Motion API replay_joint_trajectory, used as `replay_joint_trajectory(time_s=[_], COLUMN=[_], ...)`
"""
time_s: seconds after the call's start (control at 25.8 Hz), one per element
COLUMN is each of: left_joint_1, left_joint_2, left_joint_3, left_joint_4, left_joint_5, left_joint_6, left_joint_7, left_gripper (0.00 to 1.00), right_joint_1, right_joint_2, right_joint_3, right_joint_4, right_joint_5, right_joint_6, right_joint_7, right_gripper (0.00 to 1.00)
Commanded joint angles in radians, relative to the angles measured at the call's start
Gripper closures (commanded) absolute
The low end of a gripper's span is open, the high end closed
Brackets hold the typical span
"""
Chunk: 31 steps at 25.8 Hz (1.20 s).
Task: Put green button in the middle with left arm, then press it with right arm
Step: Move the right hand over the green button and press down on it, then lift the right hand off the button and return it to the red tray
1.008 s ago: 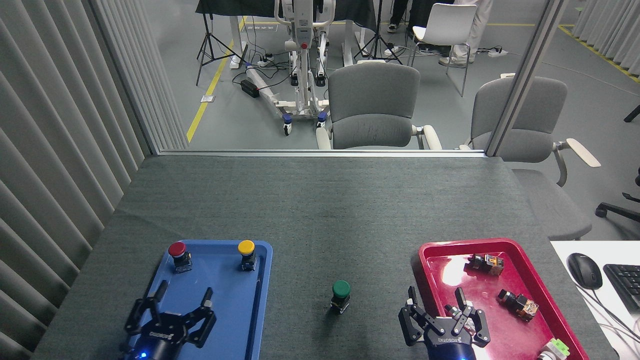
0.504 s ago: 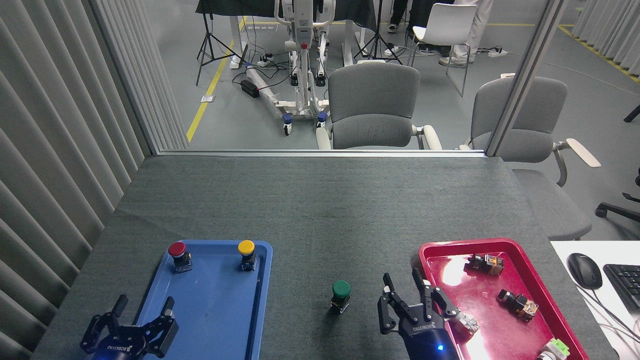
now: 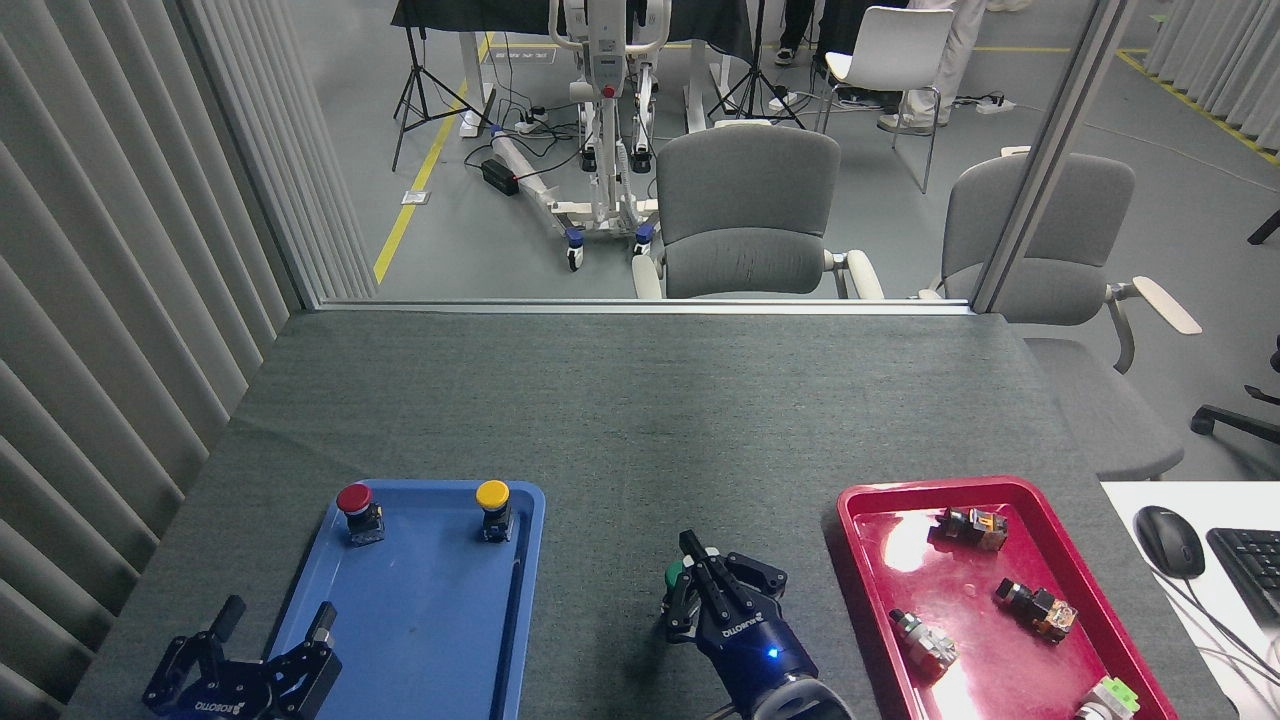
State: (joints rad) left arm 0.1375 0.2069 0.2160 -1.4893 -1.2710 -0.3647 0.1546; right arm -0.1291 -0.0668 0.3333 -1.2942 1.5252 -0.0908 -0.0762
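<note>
The green button [image 3: 675, 574] stands on the bare grey cloth of the middle [image 3: 620, 440], between the two trays. Only a sliver of its green cap shows. My right gripper [image 3: 712, 578], dark-wristed with a blue light, lies right over the button with its fingers drawn together, covering most of the cap. Whether it touches the cap is hidden. My left gripper [image 3: 278, 612] sits at the bottom left, over the near left corner of the blue tray [image 3: 420, 610], open and holding nothing.
A red-capped switch [image 3: 354, 500] and a yellow-capped switch [image 3: 492, 497] stand at the blue tray's far end. The red tray [image 3: 880, 545] on the right holds several loose switch parts. A mouse [image 3: 1168, 540] and keyboard [image 3: 1250, 565] lie on a white desk at the far right.
My right gripper has swung left from over the red tray onto the green button, its fingers closing together. My left gripper has drawn back toward the bottom left corner.
</note>
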Motion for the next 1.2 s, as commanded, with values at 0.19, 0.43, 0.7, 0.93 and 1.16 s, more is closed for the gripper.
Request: replay_joint_trajectory(time_s=[0.19,0.43,0.7,0.93,1.16], left_joint_1=[0.001,0.001,-0.006,-0.007,-0.006], left_joint_2=[0.000,-0.006,-0.007,-0.003,0.000], left_joint_3=[0.003,0.006,0.008,0.008,0.008], left_joint_4=[0.009,0.009,0.020,0.020,0.020], left_joint_5=[0.018,0.062,0.065,0.067,0.067], left_joint_6=[-0.002,-0.003,-0.002,-0.002,-0.002], left_joint_7=[-0.001,0.000,-0.001,-0.001,-0.001], left_gripper=[0.01,0.01,0.01,0.01,0.01], right_joint_1=[-0.055,-0.063,-0.061,-0.061,-0.069], right_joint_2=[0.004,0.001,0.004,0.005,-0.002], right_joint_3=[0.046,0.070,0.096,0.095,0.086], right_joint_4=[0.121,0.158,0.181,0.112,0.105], right_joint_5=[-0.010,-0.011,-0.013,-0.125,-0.217], right_joint_6=[0.031,0.079,0.097,0.175,0.175], right_joint_7=[0.019,0.026,0.019,-0.172,-0.232], right_gripper=[1.00,1.00,1.00,0.92,0.87])
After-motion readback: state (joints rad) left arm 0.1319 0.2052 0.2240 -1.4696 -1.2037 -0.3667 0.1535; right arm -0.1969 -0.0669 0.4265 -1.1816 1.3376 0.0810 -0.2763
